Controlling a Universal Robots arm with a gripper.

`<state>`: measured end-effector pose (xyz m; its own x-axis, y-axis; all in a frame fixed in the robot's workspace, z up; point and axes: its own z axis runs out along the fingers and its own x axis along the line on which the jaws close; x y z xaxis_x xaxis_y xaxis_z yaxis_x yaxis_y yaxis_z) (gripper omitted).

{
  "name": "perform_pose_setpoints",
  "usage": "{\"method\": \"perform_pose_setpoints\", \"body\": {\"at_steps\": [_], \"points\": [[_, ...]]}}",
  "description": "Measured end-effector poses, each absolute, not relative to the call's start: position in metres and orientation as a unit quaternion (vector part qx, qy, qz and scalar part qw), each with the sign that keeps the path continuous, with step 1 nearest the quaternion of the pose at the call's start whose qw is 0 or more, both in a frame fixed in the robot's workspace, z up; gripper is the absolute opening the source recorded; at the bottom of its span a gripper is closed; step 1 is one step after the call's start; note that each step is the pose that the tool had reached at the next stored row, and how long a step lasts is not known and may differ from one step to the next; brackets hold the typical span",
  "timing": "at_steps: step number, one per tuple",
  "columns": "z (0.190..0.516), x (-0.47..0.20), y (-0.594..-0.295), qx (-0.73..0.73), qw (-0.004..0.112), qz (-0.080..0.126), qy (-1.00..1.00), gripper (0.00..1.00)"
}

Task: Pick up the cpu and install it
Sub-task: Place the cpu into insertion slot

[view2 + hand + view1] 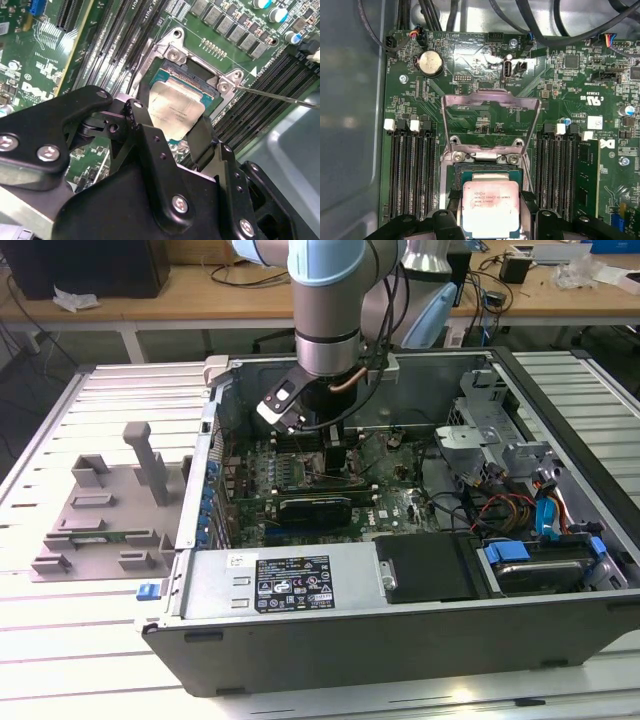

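The cpu [490,209], a small square chip with a silvery top, sits between my gripper's [490,201] two black fingers [454,201], which are shut on its opposite edges. It hovers just over the open socket [490,172] on the green motherboard, slightly offset from it. The socket's metal load plate [490,102] stands raised behind it. In the second wrist view the cpu [175,111] lies partly over the socket's metal frame [172,52], with the thin lever [280,94] swung aside. In the exterior view my gripper [335,455] reaches down into the open computer case [400,640].
Memory slots [412,170] flank the socket on both sides. A graphics card [315,508] lies just in front of the gripper, and cables [500,505] crowd the exterior view's right. A grey plastic tray [110,510] with upright blocks rests on the table at the exterior view's left.
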<state>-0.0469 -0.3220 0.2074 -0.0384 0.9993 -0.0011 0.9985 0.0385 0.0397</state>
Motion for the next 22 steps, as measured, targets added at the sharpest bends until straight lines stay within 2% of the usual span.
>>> {"method": "perform_pose_setpoints", "body": {"at_steps": [22], "points": [[0.1965, -0.0480, -0.3179, 0.701, 0.014, 0.014, 0.713, 0.55]]}}
